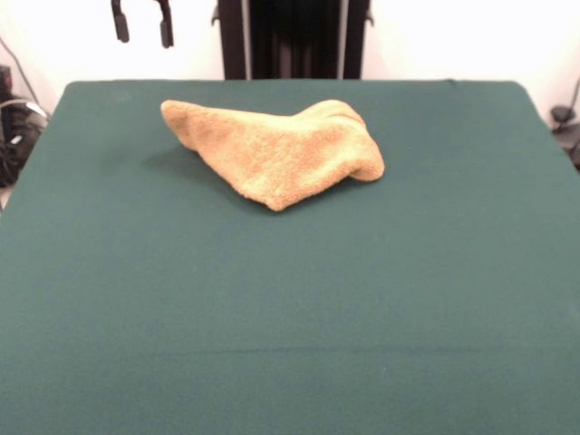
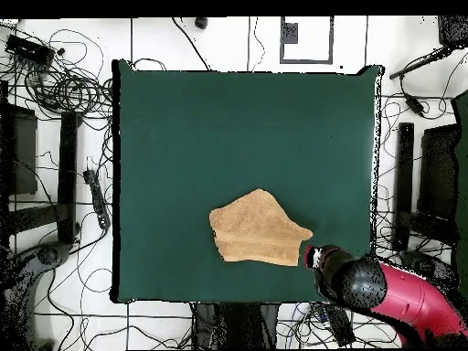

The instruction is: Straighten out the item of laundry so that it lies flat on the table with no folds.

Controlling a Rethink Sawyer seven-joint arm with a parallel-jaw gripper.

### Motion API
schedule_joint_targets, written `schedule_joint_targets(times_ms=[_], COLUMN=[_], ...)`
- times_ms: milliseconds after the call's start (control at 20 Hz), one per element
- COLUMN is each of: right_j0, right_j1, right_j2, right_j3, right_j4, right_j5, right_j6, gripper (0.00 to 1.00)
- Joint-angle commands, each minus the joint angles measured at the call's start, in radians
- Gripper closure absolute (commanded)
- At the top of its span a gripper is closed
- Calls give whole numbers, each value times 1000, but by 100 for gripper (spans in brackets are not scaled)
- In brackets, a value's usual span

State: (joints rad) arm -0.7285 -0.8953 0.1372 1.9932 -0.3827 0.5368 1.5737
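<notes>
The golden-tan towel [image 1: 281, 149] lies crumpled in a rough triangle on the far middle of the green table [image 1: 290, 317], with a raised fold at its right end. In the overhead view the towel [image 2: 259, 230] sits near the table's [image 2: 228, 119] robot-side edge, doubled over along that side. Its white tag does not show. My gripper [image 1: 142, 25] hangs at the top left of the front view, raised above the far edge, open and empty. In the overhead view the gripper [image 2: 318, 258] is just beside the towel's right corner, at the end of the red arm [image 2: 411, 302].
The black pedestal [image 1: 294, 36] stands behind the table's far edge. Cables [image 2: 64, 87] and dark stands [image 2: 402, 183] lie on the floor round the table. Dark gear sits off the table's left [image 1: 14, 127] and right [image 1: 566, 122] sides.
</notes>
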Motion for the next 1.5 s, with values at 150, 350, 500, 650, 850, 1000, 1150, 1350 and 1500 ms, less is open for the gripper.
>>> schedule_joint_targets(times_ms=[150, 350, 500, 650, 850, 1000, 1150, 1350, 1500], right_j0=[25, 29, 29, 31, 35, 34, 32, 25, 20], right_j1=[56, 116, 122, 122, 156, 192, 231, 279, 303], right_j2=[120, 114, 112, 108, 99, 92, 86, 85, 86], right_j3=[32, 9, 8, 9, -4, -16, -32, -50, -59], right_j4=[-5, -31, -32, -33, -49, -66, -81, -102, -111], right_j5=[45, -10, -15, -16, -49, -86, -121, -161, -179], right_j6=[-33, -17, -13, -10, 0, 8, 19, 28, 30], gripper=[0, 0, 0, 0, 0, 0, 0, 0, 0])
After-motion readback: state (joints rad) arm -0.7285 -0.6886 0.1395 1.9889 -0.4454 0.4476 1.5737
